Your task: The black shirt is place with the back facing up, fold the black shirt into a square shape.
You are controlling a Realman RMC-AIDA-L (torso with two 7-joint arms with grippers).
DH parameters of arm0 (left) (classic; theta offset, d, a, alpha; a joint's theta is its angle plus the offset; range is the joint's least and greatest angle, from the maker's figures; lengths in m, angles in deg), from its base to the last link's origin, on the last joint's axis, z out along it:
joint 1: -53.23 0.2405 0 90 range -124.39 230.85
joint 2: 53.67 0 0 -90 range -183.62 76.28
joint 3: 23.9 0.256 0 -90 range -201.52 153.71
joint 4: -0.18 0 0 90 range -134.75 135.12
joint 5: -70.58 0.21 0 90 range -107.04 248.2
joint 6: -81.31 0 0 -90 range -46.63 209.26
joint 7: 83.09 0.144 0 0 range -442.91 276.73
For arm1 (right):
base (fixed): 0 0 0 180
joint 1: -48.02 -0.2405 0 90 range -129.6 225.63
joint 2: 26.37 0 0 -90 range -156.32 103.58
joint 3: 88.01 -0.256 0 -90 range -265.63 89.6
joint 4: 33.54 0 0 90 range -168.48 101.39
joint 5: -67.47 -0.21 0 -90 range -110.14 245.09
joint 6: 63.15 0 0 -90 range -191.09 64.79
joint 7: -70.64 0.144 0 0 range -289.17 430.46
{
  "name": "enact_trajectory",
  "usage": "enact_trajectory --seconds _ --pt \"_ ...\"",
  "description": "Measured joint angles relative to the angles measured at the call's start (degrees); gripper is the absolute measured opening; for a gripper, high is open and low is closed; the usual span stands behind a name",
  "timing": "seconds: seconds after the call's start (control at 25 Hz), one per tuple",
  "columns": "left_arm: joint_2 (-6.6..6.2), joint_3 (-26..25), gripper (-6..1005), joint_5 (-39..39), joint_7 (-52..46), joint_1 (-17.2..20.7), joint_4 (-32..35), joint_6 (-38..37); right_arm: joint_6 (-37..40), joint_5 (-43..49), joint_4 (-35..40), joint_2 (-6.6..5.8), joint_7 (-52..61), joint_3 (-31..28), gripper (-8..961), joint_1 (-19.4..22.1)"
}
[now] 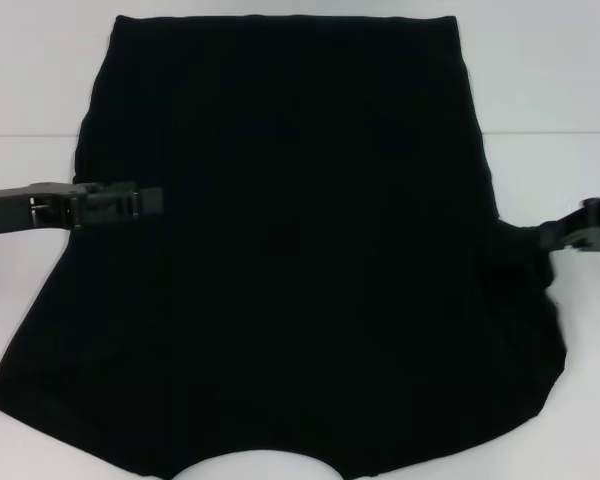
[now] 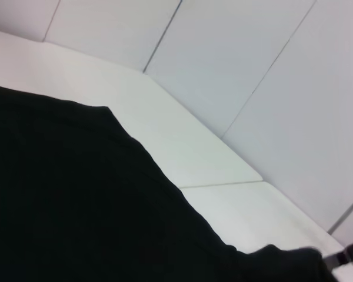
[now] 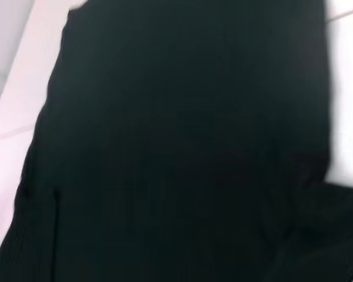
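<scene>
The black shirt [image 1: 290, 260] lies spread over the white table [image 1: 550, 90], filling most of the head view from the straight hem near the top of the frame to the curved neckline cut off at the bottom centre. Judging by its outline, the folding is only partly under way: the left side runs as a fairly clean slanting edge with no sleeve sticking out, which suggests that side may be tucked in, while on the right a lump of cloth bulges outward at mid-height toward the right gripper [image 1: 580, 232]. The lengthwise folds that would bring it to a square do not look done, since the body is at full length. The left gripper [image 1: 152, 203] reaches in from the left edge of the frame over the shirt's left border; its fingers are partly open and do not pinch cloth. The right gripper sits at the right edge, touching the bulge, and its fingers are closed on the cloth. Both wrist views show little beyond dark fabric and table; no lettering is visible, and layers within the shirt cannot be made out.
</scene>
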Motion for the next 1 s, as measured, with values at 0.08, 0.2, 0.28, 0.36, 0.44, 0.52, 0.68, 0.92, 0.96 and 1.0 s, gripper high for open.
enact_trajectory --seconds 0.08,0.2,0.28,0.36,0.44,0.52,0.68,0.92,0.96,1.0 --pt "0.01 0.01 642 -0.19 0.00 0.00 -0.07 0.18 -1.74 1.08 -1.57 0.55 0.09 3.23 27 -1.79" --pt "0.01 -0.16 642 -0.48 0.00 0.12 -0.09 0.29 -4.75 2.61 -3.91 1.43 0.17 7.36 27 -4.25" --pt "0.01 -0.48 642 -0.56 0.00 0.17 -0.09 0.30 -6.66 3.71 -4.62 2.64 -0.42 11.61 27 -5.92" --pt "0.01 -0.75 641 -0.58 0.00 0.20 -0.09 0.30 -7.12 3.90 -4.40 3.11 -0.81 13.19 26 -6.33" --pt "0.01 -1.19 641 -0.59 0.04 0.25 -0.17 0.31 -7.67 4.02 -3.93 3.96 -2.25 15.59 26 -7.13" --pt "0.01 -1.63 641 -0.60 0.15 0.26 -0.33 0.32 -7.72 4.03 -3.83 4.69 -4.28 17.39 26 -8.08" --pt "0.01 -2.15 641 -0.61 0.32 0.38 -0.39 0.32 -7.59 4.10 -3.67 5.54 -6.84 20.49 29 -9.30" --pt "0.01 -2.14 641 -0.76 0.43 0.85 -0.46 0.48 -6.76 3.78 -2.77 5.46 -7.08 20.81 35 -9.52" --pt "0.01 -2.13 641 -1.03 0.46 0.91 -0.46 0.51 -6.65 3.68 -2.38 5.39 -7.10 20.75 69 -9.54" --pt "0.01 -2.12 641 -1.25 0.48 0.95 -0.46 0.55 -6.75 3.58 -1.78 5.35 -7.12 20.73 102 -9.48"
